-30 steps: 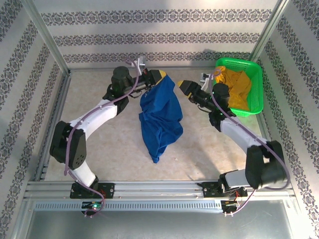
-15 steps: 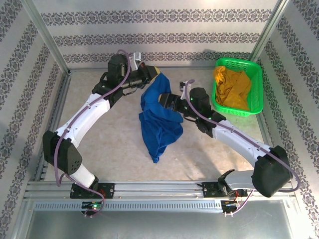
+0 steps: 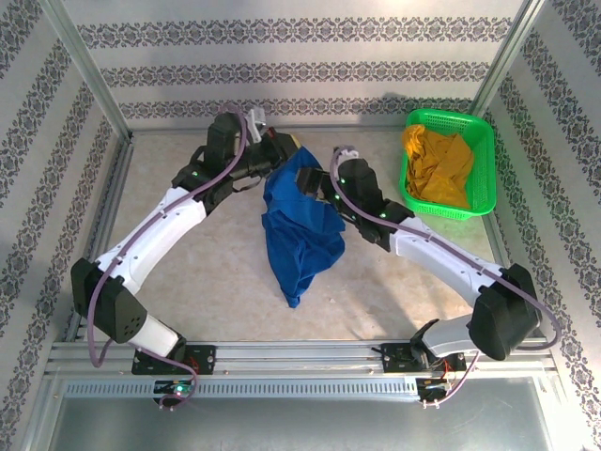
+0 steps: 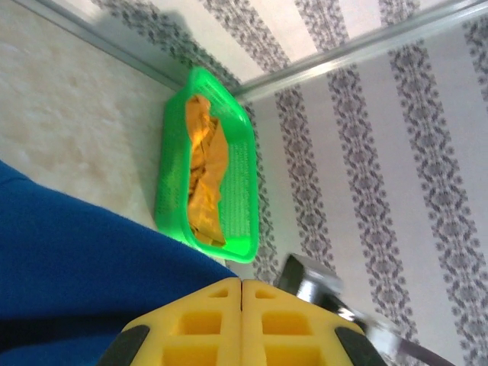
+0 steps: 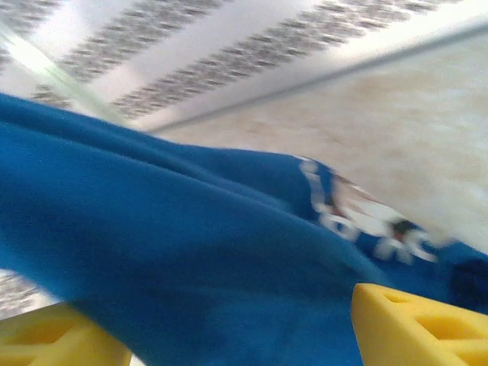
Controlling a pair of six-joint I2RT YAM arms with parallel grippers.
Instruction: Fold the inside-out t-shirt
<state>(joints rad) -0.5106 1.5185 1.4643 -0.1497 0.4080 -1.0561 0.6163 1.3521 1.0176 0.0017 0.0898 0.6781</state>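
Top external: fixed, high behind the arm bases (image 3: pixel 174 357), tilted down, whole table (image 3: pixel 188 235) in frame, far off. Left wrist: rolled sideways, sights over the left end effector (image 4: pixel 242 286) past the inside-out t-shirt (image 4: pixel 69 259) to the green basket (image 4: pixel 245 183) and patterned wall (image 4: pixel 366 152); basket and shirt shared with top. Right wrist: blurred, very close on the shirt between the right end effector (image 5: pixel 236 335) fingers, table and wall behind.

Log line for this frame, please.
left gripper: shut on t-shirt | right gripper: open, straddling t-shirt | t-shirt: bunched, not yet folded | yellow garment: in green basket
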